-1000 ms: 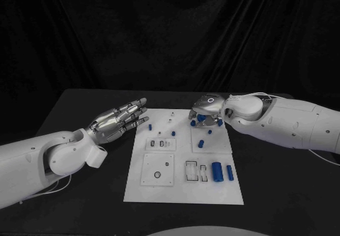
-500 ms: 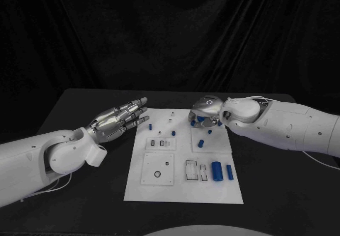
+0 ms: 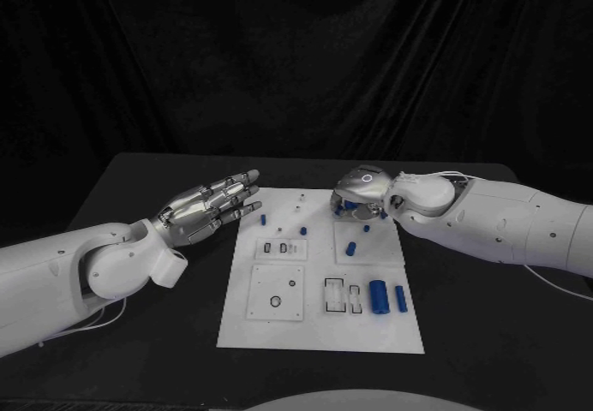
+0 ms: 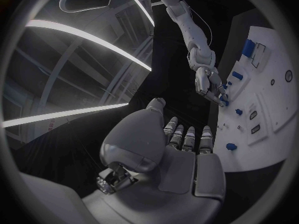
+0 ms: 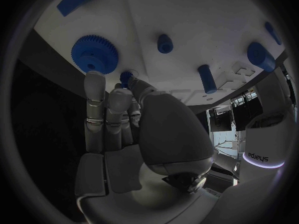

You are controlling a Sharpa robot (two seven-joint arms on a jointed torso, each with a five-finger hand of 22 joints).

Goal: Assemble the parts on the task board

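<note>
So the head view only gives you the back of the right hand (image 3: 358,190) hunched over the far right corner of the task board (image 3: 319,330), fingers hidden under it. The right wrist view is way more useful: the fingers (image 5: 94,92) are curled together with the tips pinching a small blue gear (image 5: 127,76), right beside another blue gear (image 5: 94,54) sitting on the board. More blue parts stand nearby, like a short peg (image 5: 164,43) and a longer cylinder (image 5: 208,78). The left hand (image 3: 207,205) hovers off the board's far left edge over the black table (image 3: 148,342), palm turned inward, fingers straight and slightly apart, holding nothing. Two blue cylinders (image 3: 386,300) lie near the board's right edge, toward the near end.
</note>
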